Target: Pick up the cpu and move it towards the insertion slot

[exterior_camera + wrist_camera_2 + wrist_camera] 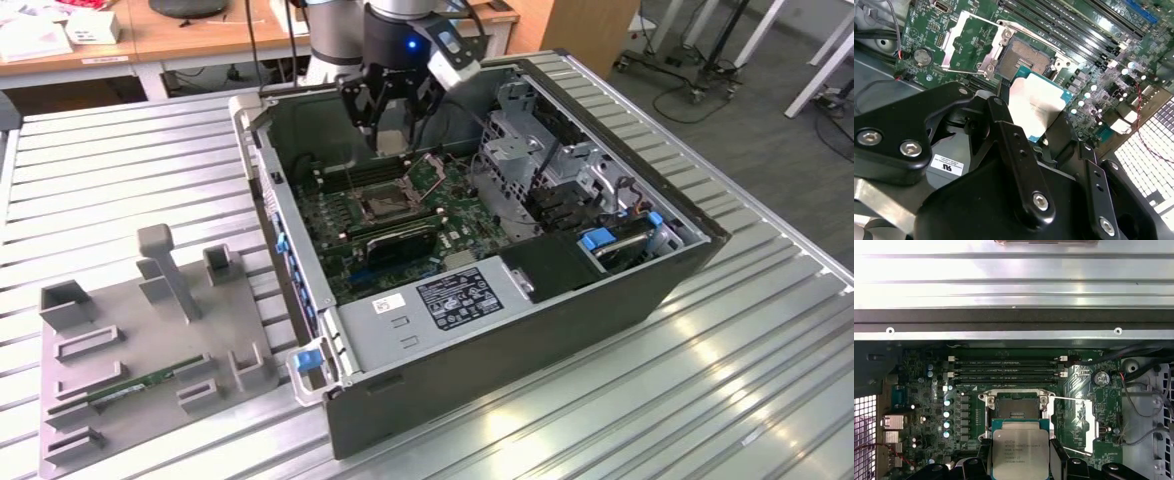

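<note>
My gripper (390, 128) hangs inside the open computer case (641, 290), over the back of the motherboard. It is shut on the cpu (1019, 450), a flat square chip with a silvery top (1036, 107), gripped at two opposite edges by the black fingers (1059, 457). In both wrist views the cpu hovers just short of the insertion slot (1016, 409), partly overlapping its near edge. The slot (1026, 57) is a silver-framed square socket with a dark centre. Its metal load plate (966, 45) is swung open to one side. In the exterior view the slot (387, 207) lies below the gripper.
Long black memory slots (1006, 367) run just beyond the socket. The case wall (1014, 322), drive cages (534, 160) and power supply (447, 300) hem in the board. On the exterior view's left, a grey fixture plate (80, 440) holds a green memory stick (134, 385).
</note>
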{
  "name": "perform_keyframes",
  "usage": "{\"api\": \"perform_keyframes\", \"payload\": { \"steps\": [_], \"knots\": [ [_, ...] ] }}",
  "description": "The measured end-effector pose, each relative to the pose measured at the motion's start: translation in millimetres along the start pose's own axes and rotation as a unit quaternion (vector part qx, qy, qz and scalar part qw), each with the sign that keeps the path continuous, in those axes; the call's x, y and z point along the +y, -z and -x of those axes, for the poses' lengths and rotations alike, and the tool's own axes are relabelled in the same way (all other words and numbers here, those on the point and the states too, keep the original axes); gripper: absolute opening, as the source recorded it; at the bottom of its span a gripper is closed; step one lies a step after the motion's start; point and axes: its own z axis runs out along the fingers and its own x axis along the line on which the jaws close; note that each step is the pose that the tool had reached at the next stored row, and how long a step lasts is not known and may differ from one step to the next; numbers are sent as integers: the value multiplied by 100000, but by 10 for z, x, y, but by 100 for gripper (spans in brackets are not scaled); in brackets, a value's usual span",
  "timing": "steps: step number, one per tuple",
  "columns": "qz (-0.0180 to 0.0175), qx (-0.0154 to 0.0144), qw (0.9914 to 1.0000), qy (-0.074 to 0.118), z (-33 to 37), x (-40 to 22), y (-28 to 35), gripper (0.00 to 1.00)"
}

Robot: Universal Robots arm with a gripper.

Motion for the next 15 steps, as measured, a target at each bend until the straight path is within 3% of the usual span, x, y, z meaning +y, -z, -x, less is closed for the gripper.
{"api": "perform_keyframes", "payload": {
  "steps": [15],
  "knots": [
    [4,-22,100000,19,-14,3,-9,54]
  ]
}}
